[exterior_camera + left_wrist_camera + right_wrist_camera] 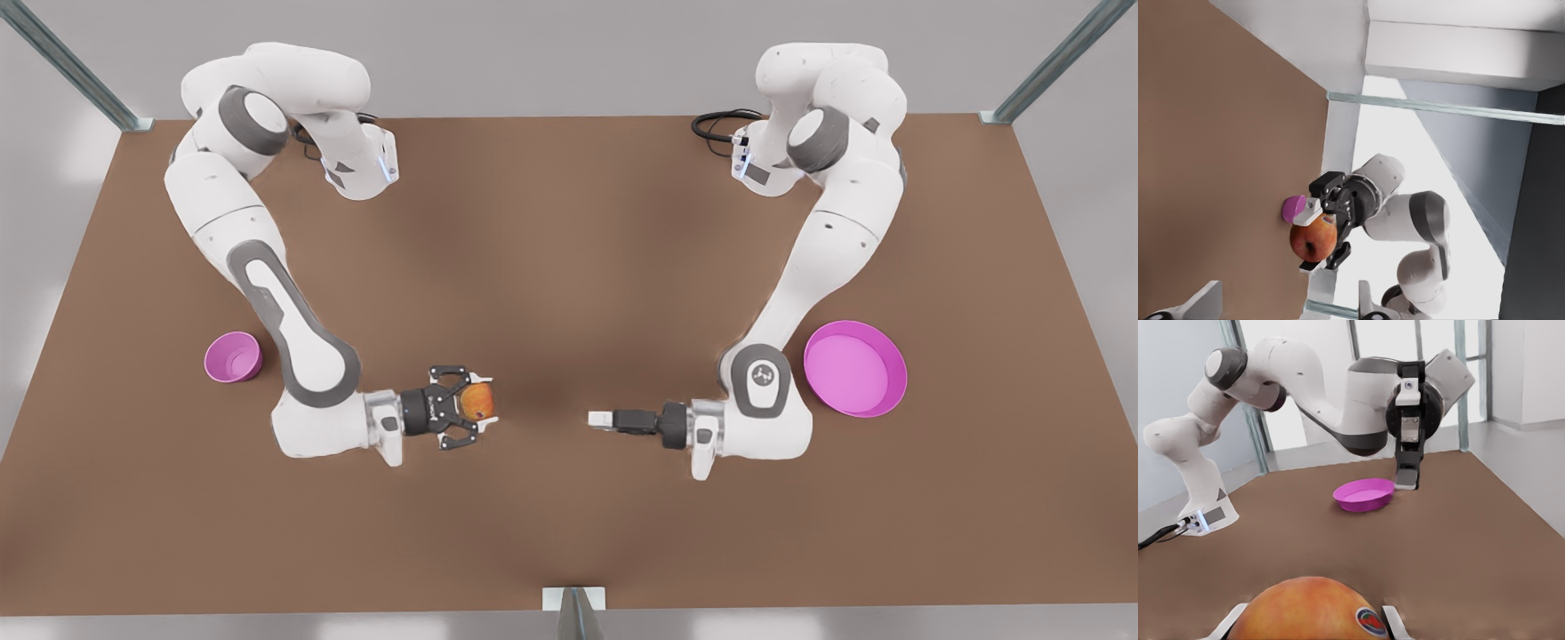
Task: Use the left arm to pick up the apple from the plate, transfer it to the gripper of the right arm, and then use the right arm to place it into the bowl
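right wrist view: apple (1311, 610) close up with sticker, own pads either side. front view: right gripper (484, 409) clenched on apple above table (569, 267), at front view's left, well away from bowl (233, 356). left gripper (594, 417) faces it, well apart, away from plate (855, 368). left wrist view: own fingers (1205, 300) spread wide, nothing between them.

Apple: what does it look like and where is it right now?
The apple is round and smooth, red blending to orange-yellow, with a small sticker on its skin. It hangs above the brown table, pinched between the fingers of the right gripper, at the front view's left. Nothing else touches it.
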Robot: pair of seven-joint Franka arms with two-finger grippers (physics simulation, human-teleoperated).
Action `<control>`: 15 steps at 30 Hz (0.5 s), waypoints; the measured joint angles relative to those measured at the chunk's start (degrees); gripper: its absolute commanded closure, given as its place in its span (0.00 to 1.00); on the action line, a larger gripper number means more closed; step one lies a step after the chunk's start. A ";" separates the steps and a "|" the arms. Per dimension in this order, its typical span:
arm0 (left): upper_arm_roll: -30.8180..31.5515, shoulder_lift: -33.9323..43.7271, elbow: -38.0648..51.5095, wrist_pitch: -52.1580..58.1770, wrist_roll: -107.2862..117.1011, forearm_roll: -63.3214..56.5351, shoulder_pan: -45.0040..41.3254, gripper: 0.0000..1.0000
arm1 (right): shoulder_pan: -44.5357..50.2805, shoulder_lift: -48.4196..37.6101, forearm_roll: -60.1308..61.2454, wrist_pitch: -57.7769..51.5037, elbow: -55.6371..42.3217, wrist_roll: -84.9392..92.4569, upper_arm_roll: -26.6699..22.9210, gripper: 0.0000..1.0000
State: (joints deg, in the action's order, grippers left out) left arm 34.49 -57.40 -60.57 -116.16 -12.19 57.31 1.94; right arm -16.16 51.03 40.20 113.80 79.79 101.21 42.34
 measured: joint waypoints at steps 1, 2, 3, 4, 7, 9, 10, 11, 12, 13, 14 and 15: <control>0.08 4.33 0.08 3.42 1.02 -8.37 3.42 0.00 | -2.63 -3.17 -6.81 -0.71 3.08 -0.38 -0.02 0.29; 0.21 8.94 0.14 7.30 2.40 -18.27 5.24 0.00 | -4.92 -6.28 -13.77 -1.39 5.84 -0.79 -0.04 0.29; 0.39 13.27 0.16 11.91 3.75 -28.08 6.64 0.00 | -6.56 -8.82 -20.67 -1.98 7.96 -1.19 -0.11 0.29; 0.39 17.26 0.15 16.26 5.04 -36.85 7.53 0.00 | -7.90 -10.57 -27.26 -2.46 9.26 -1.56 -0.14 0.29; -7.33 32.31 -11.90 24.57 8.51 -54.39 4.76 0.00 | -11.09 -14.00 -44.10 -2.56 12.65 -2.67 -0.50 0.29; -19.23 45.27 -27.97 24.05 10.32 -58.35 -3.82 0.00 | -13.75 -16.20 -52.92 -0.57 17.33 -3.58 -0.54 0.29; -21.42 46.88 -28.48 25.01 10.75 -59.66 -5.14 0.00 | -15.11 -17.34 -56.58 0.79 19.89 -4.16 -0.53 0.29; -22.54 46.78 -26.81 26.42 11.10 -60.68 -5.64 0.00 | -16.41 -18.34 -59.68 2.22 21.95 -4.76 -0.53 0.29; -23.10 46.58 -25.30 27.86 11.45 -61.47 -5.79 0.00 | -17.78 -19.32 -62.14 3.64 23.61 -5.34 -0.53 0.29; -23.36 46.30 -23.35 29.15 11.77 -61.94 -5.98 0.00 | -19.52 -20.08 -64.30 5.03 24.77 -5.89 -0.55 0.29; -23.43 45.78 -21.23 30.38 12.07 -62.40 -6.23 0.00 | -21.27 -20.45 -66.18 6.28 25.45 -6.44 -0.59 0.29; -23.57 43.53 -19.09 31.79 12.34 -62.90 -6.55 0.00 | -22.97 -20.63 -67.66 7.41 26.16 -6.96 -0.59 0.29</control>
State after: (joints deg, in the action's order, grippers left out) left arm 10.92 -13.88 -79.66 -84.36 0.15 -5.59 -4.61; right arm -39.13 30.39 -27.46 121.20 105.94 94.25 41.74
